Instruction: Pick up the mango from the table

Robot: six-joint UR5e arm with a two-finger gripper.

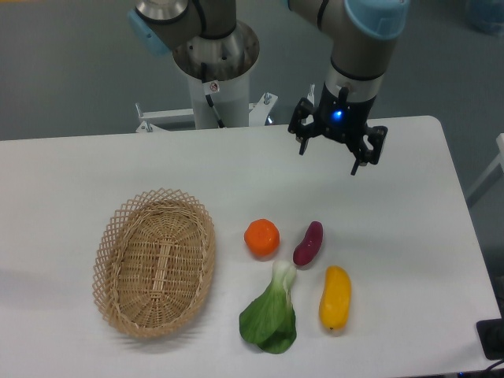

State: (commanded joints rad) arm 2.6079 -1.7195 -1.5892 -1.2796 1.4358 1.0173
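Observation:
The mango (335, 298) is a smooth yellow fruit shading to orange, lying on the white table (409, 205) at the front right. My gripper (329, 160) hangs open and empty above the table's far side, well behind the mango and apart from it. Its two dark fingers point down, with a blue light lit on the wrist.
A purple oblong vegetable (308, 243) lies just behind the mango, a round orange fruit (261, 238) to its left, and a green leafy vegetable (272, 315) beside the mango. A woven basket (154, 261) stands at the left. The robot base (214, 75) is behind the table.

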